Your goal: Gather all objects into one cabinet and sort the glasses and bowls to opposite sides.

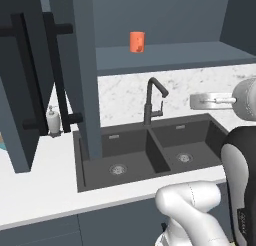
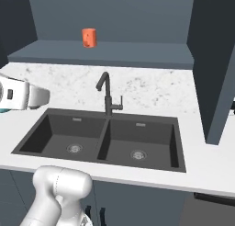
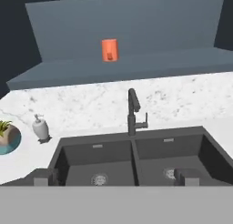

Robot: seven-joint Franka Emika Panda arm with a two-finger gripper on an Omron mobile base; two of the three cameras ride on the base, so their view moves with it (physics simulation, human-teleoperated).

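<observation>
Orange cup (image 3: 109,50) is the thing to go for right now. It's standing upright on the floor of the open wall cabinet (image 1: 165,57) above the sink, so its long axis runs straight up and down. In the hand view it sits up and slightly left of centre, well beyond the gripper (image 3: 116,176), whose two dark fingertips (image 3: 42,177) stand spread wide apart with nothing between them. So the jaws are open and empty, and the cup lies ahead and above them, across the whole sink (image 2: 101,140).

What's in between: the black faucet (image 3: 133,113) rises almost directly under the cup's line, so I'd guess a straight-in reach has to pass over it or risk clipping the spout. The cabinet's open door (image 1: 30,80), with its long black bar handle, hangs out to the left in the left base view, probably worth keeping the elbow away from.

Other stuff: a soap dispenser (image 3: 40,128) on the white counter (image 3: 191,93) left of the sink, and a teal plant pot (image 3: 8,139) further left, both well apart from the cup. I can't spot the bowl or the other cups from here.
</observation>
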